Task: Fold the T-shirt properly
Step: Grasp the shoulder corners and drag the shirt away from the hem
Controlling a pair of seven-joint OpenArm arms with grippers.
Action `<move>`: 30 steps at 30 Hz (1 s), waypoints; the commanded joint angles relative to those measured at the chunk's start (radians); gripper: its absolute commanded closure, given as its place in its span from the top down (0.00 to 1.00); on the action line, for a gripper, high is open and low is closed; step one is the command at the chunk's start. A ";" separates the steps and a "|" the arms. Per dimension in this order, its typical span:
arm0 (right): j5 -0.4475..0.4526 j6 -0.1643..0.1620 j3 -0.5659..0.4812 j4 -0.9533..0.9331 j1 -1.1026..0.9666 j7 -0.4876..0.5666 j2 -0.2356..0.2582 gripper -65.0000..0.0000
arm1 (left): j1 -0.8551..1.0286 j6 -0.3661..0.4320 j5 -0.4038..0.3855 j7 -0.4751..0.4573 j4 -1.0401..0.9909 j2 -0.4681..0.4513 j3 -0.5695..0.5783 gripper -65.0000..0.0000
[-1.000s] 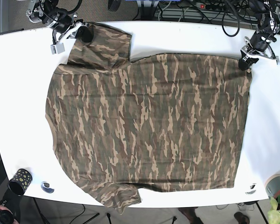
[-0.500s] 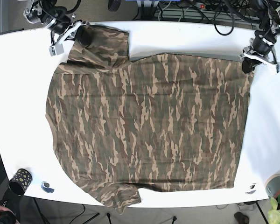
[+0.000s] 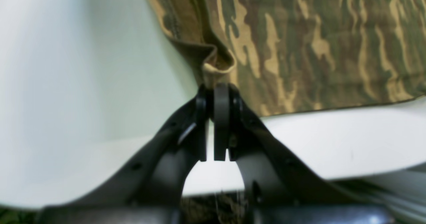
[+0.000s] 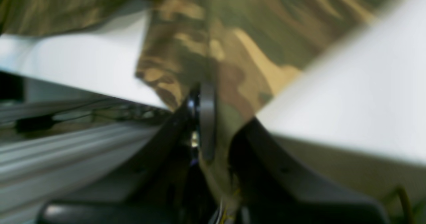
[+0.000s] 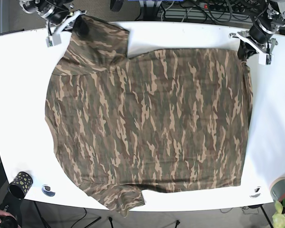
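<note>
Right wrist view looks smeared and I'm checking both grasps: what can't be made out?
- Right wrist view: blur hides how much T-shirt sleeve the right gripper holds.
- Base view: both grasps too small.
- Left wrist view: the left gripper can be seen pinching the hem.

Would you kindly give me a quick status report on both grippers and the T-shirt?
Left gripper shut on T-shirt hem corner. Right gripper shut on sleeve. Shirt spread on the table, its held edge lifted. Nothing in the way.
</note>
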 commanded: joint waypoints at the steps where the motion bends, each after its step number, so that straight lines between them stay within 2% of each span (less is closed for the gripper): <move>1: 0.017 0.013 0.030 0.021 -0.029 0.007 0.001 0.00 | 0.037 -0.009 -0.007 -0.017 0.023 -0.012 -0.029 0.00; 5: 0.019 0.015 0.065 0.021 -0.058 0.007 0.001 0.00 | 0.083 -0.070 -0.007 -0.017 0.024 -0.011 -0.095 0.00; 7: 0.019 0.039 0.079 0.021 -0.067 0.005 0.001 0.00 | 0.091 -0.093 -0.007 -0.014 0.024 -0.011 -0.110 0.00; 8: 0.019 0.049 0.088 0.021 -0.072 0.005 0.001 0.00 | 0.100 -0.099 -0.009 -0.014 0.024 -0.008 -0.121 0.00; 13: 0.019 0.049 0.090 0.027 -0.041 0.008 0.001 0.00 | 0.077 -0.104 -0.010 -0.014 0.027 0.026 -0.127 0.00; 17: 0.019 0.049 0.090 0.043 0.004 0.008 -0.001 0.00 | -0.010 -0.101 -0.005 -0.001 0.050 0.031 -0.103 0.00; 22: 0.019 0.049 0.090 0.041 0.094 0.008 0.002 0.00 | -0.153 -0.098 -0.005 0.081 0.056 0.031 -0.043 0.00; 30: 0.014 0.049 0.088 0.035 0.266 0.005 0.007 0.00 | -0.400 0.003 -0.004 0.203 0.047 0.031 0.031 0.00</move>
